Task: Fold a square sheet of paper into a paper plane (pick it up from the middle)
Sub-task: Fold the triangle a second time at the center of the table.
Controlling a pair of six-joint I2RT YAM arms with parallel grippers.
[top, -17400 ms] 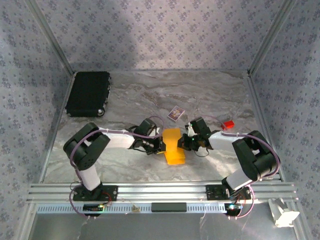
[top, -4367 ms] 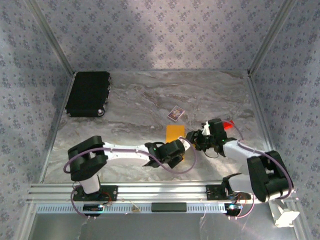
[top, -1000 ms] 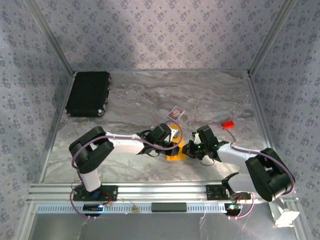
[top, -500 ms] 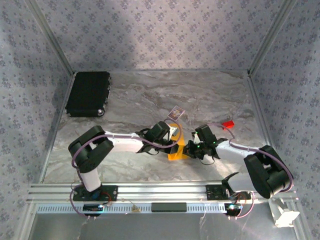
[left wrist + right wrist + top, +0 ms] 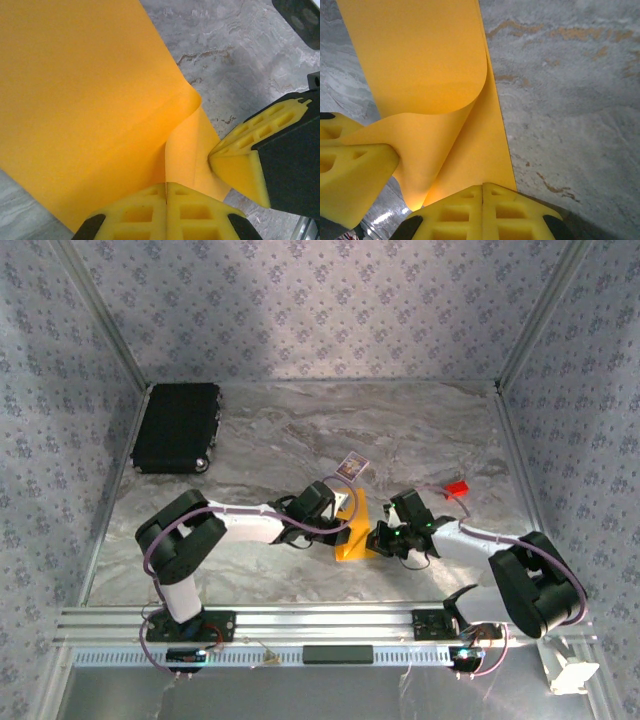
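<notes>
The orange-yellow sheet of paper (image 5: 356,537) is folded and lies on the marble table (image 5: 420,430) between my two grippers. My left gripper (image 5: 343,522) is shut on one edge of it; in the left wrist view its pads (image 5: 150,205) meet on the paper (image 5: 75,100), which folds over on itself. My right gripper (image 5: 383,539) is shut on the opposite edge; in the right wrist view the sheet (image 5: 420,60) bends away from its closed fingers (image 5: 465,210). Each wrist view shows the other gripper's yellow fingers close by, touching the paper.
A black case (image 5: 177,427) lies at the back left. A small purple-and-white card (image 5: 349,466) sits just behind the grippers, and a tiny red block (image 5: 457,488) lies to the right. Patterned walls with metal posts enclose the table.
Within the last second both grippers have stayed nearly in place and the paper between them looks almost the same. Seconds before, the folded paper lay flat with the left gripper nearer the front.
</notes>
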